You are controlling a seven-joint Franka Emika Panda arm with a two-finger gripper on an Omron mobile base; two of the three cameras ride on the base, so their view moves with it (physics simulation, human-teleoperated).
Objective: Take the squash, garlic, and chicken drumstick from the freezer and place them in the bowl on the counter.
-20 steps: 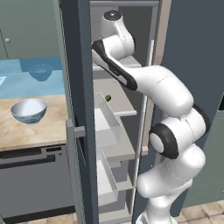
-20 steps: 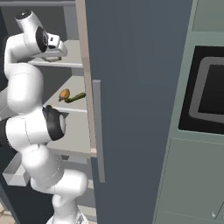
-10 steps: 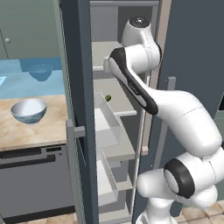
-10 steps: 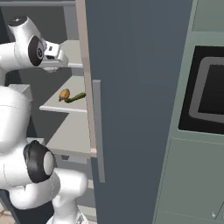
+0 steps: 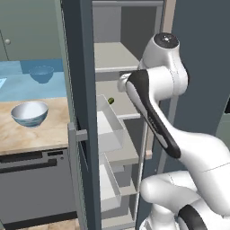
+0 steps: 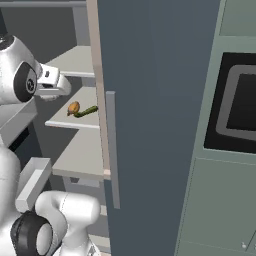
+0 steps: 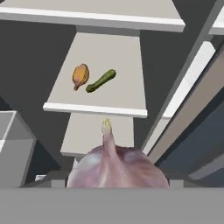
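Observation:
The garlic [image 7: 116, 168], a pinkish-white bulb with a thin stem tip, sits right in front of the hand camera, and my gripper [image 6: 56, 86] is shut on it; the bulb hides the fingertips. My hand hovers inside the open freezer [image 5: 78, 90], above and in front of the middle shelf. On that shelf the orange-brown chicken drumstick [image 7: 80, 75] [image 6: 73, 107] lies beside the dark green squash [image 7: 100, 81] [image 6: 86, 112] [image 5: 111, 100]. The bowl [image 5: 29, 113], white inside and blue-patterned outside, stands on the beige counter [image 5: 45, 134] left of the freezer door.
White boxy door bins [image 5: 110, 130] stick out from the open door just left of my arm. Pale shelves [image 7: 94, 100] stack above and below the hand. A dark oven front [image 6: 235, 110] is set in the cabinet wall at right. A blue bowl reflection [image 5: 41, 73] shows on the wall.
The arm has swung round, its elbow sinking in front of the freezer. The hand with the garlic has dropped from the upper shelf level toward the middle shelf. Drumstick and squash have not moved.

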